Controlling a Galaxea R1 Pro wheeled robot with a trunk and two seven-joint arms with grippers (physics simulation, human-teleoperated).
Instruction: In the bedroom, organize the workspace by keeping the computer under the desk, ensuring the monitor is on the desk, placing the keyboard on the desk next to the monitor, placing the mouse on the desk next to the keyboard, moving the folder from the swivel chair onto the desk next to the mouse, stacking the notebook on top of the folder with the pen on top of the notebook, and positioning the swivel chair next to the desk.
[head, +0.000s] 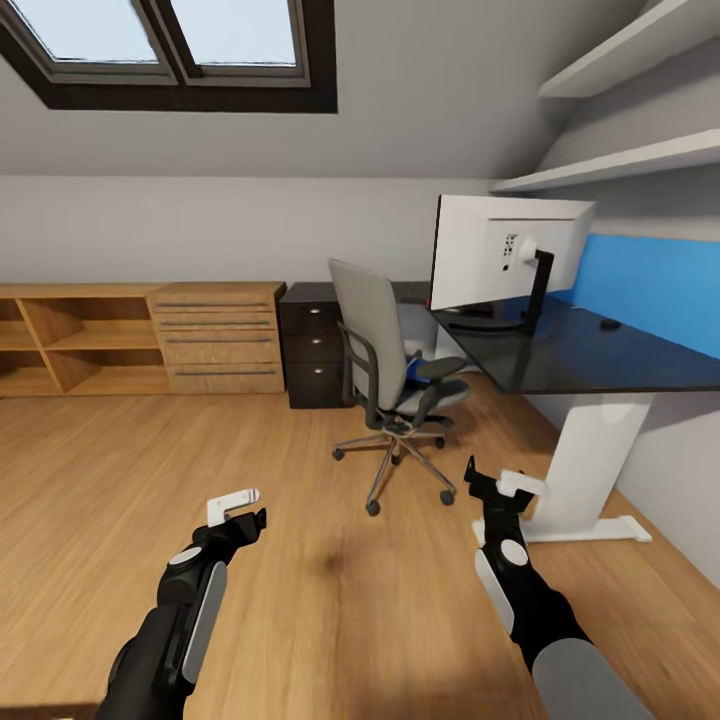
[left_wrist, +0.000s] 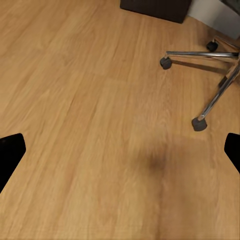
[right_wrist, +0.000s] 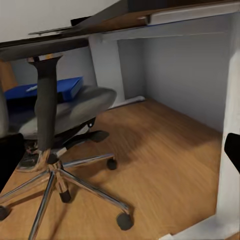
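both arms low and forward, left gripper (head: 240, 507) and right gripper (head: 497, 488) spread wide, empty; swivel chair (head: 385, 365) at twelve o'clock carries the blue folder (right_wrist: 42, 90), likely next pickup.

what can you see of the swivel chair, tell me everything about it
The swivel chair stands upright on the wooden floor beside the black desk, its back turned toward the camera and its seat facing the desk corner. It has a tall pale grey upholstered back, a grey seat, dark padded armrests on black posts, and a chrome star base on dark casters. A blue folder lies flat on the seat. Neither gripper touches it.
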